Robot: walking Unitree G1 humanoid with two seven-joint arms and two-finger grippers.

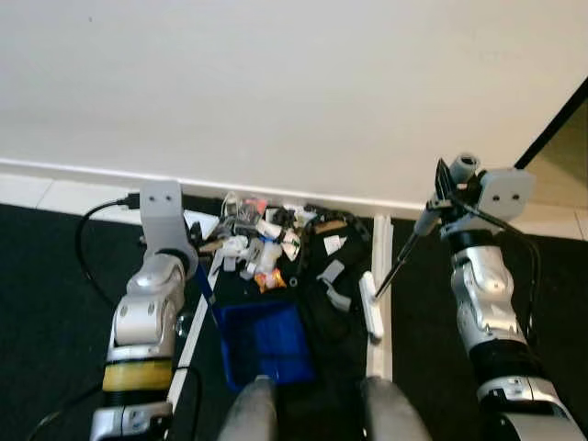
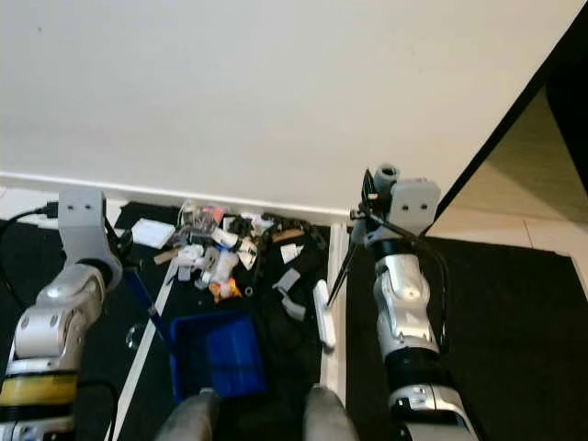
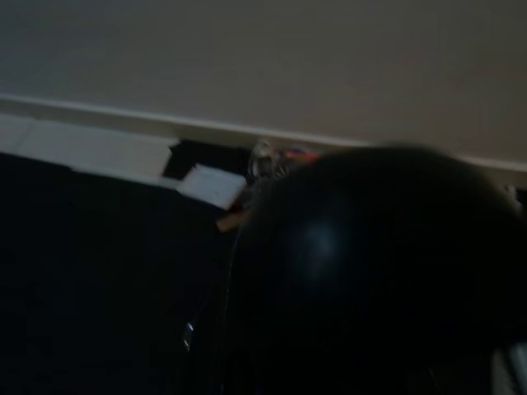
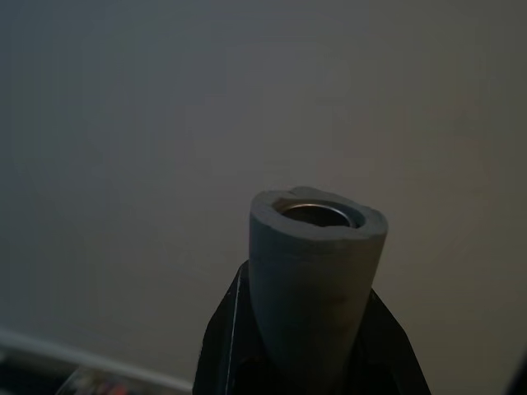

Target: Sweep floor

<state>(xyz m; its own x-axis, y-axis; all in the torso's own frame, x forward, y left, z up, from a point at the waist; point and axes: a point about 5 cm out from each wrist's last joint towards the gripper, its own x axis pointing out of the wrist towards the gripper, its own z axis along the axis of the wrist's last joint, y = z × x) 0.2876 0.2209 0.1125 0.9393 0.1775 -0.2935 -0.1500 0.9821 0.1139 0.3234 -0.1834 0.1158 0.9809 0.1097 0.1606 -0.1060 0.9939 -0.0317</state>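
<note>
Surface finishes, floor debris area.
Dustpan (image 1: 266, 342): glossy blue plastic. Broom handle grip (image 4: 313, 263): matt grey foam over metal tube. Floor mat (image 1: 46, 276): matt black. Wall (image 1: 294, 83): smooth matt white.

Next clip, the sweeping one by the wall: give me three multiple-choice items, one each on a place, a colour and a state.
1. Where does the litter pile lie?
A. by the baseboard
B. on a table
C. inside a sink

2. What colour is the dustpan?
A. red
B. blue
C. yellow

3. What is the right gripper doing?
A. hanging open
B. holding a cloth
C. gripping the broom handle

Answers: 1 A, the scraps sit against the wall's base; 2 B, its tray is blue; 3 C, black fingers flank the grey handle end.
</note>
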